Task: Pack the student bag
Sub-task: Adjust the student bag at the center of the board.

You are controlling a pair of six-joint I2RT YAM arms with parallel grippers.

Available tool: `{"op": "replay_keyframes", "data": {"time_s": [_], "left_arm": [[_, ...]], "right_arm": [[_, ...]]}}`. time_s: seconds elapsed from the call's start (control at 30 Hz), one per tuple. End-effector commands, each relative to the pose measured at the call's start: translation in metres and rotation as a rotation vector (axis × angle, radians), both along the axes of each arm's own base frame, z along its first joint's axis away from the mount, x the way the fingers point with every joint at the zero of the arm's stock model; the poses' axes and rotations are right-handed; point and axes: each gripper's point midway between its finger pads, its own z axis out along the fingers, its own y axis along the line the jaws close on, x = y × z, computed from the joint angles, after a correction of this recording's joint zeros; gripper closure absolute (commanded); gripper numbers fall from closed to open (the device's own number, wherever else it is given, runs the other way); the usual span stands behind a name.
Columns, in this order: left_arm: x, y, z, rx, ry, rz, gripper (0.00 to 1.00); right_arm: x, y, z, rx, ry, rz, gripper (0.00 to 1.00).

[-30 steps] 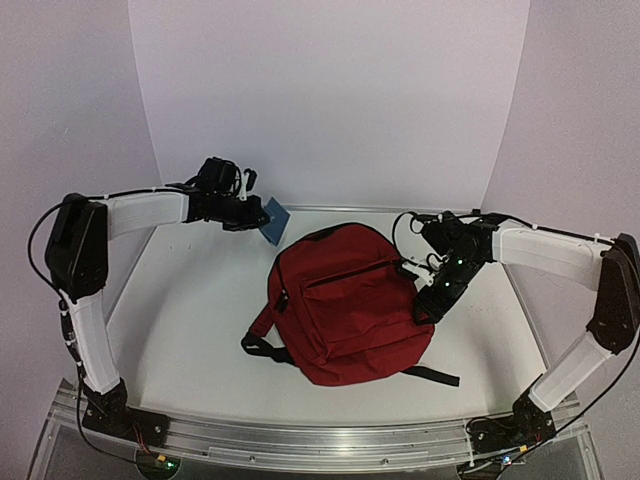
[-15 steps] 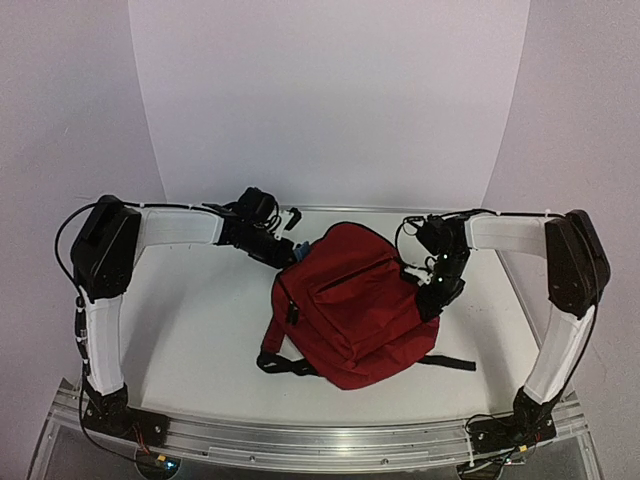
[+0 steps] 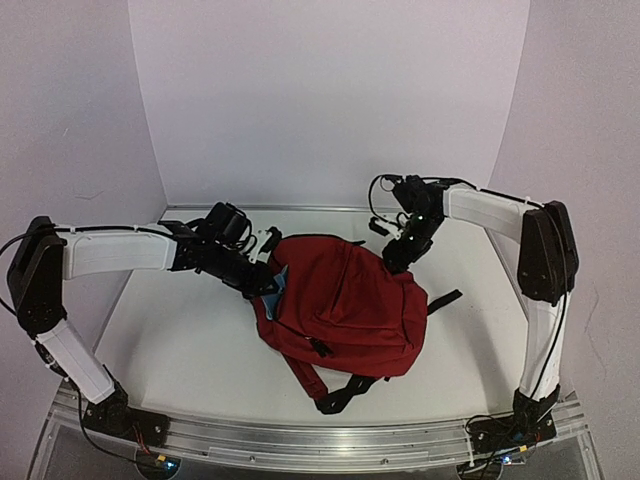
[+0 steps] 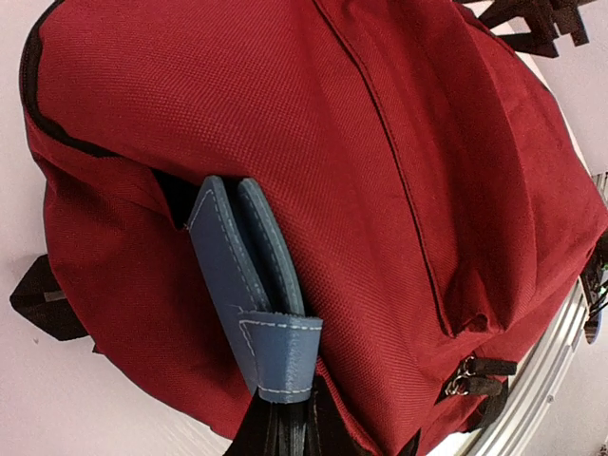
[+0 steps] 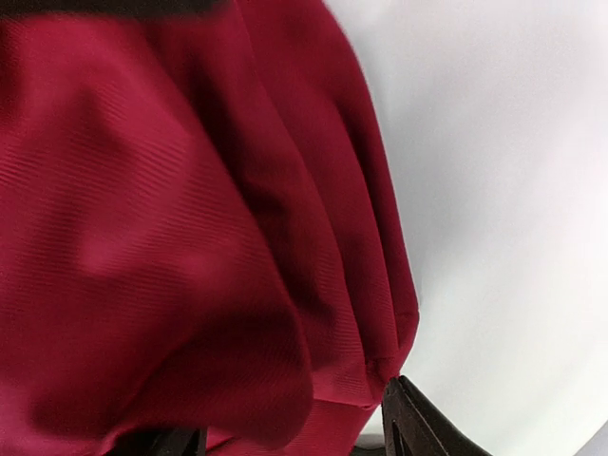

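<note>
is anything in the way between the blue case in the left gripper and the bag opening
Nothing visible: the blue case in the left gripper has its far end at the dark opening of the student bag.

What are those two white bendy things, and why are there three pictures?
They are robot arms, a left arm and a right arm, with pinching grippers instead of hands. One picture looks down from a camera above them. The other two come from small cameras on the wrists, so they look very close up. On the white table lies a red bag. The left gripper is shut on a blue case, whose far end is tucked into the bag's opening. The right gripper is at the bag's far edge and has its cloth between its open fingers.
</note>
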Motion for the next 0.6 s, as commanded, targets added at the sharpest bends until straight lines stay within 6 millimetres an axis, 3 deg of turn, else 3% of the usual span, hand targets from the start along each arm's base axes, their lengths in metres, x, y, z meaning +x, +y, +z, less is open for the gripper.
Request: {"op": "replay_keyframes", "data": {"time_s": [0.0, 0.13, 0.23, 0.33, 0.47, 0.57], "left_arm": [[-0.006, -0.013, 0.049, -0.119, -0.069, -0.006, 1.00], [0.005, 0.008, 0.067, -0.097, -0.124, 0.130, 1.00], [0.015, 0.024, 0.089, -0.093, -0.185, 0.234, 1.00], [0.020, 0.029, 0.103, -0.104, -0.207, 0.283, 1.00], [0.023, 0.023, 0.105, -0.119, -0.199, 0.282, 1.00], [0.026, 0.020, 0.108, -0.139, -0.196, 0.288, 1.00]], "right_arm": [[0.025, 0.042, 0.046, 0.088, -0.151, 0.016, 0.37], [0.044, 0.025, 0.090, 0.056, -0.285, -0.101, 0.38], [0.034, 0.023, 0.117, 0.137, -0.297, -0.191, 0.39], [0.011, 0.030, 0.127, 0.248, -0.246, -0.249, 0.40], [-0.026, 0.048, 0.112, 0.292, -0.158, -0.254, 0.41], [-0.040, 0.056, 0.098, 0.292, -0.133, -0.253, 0.42]]}}
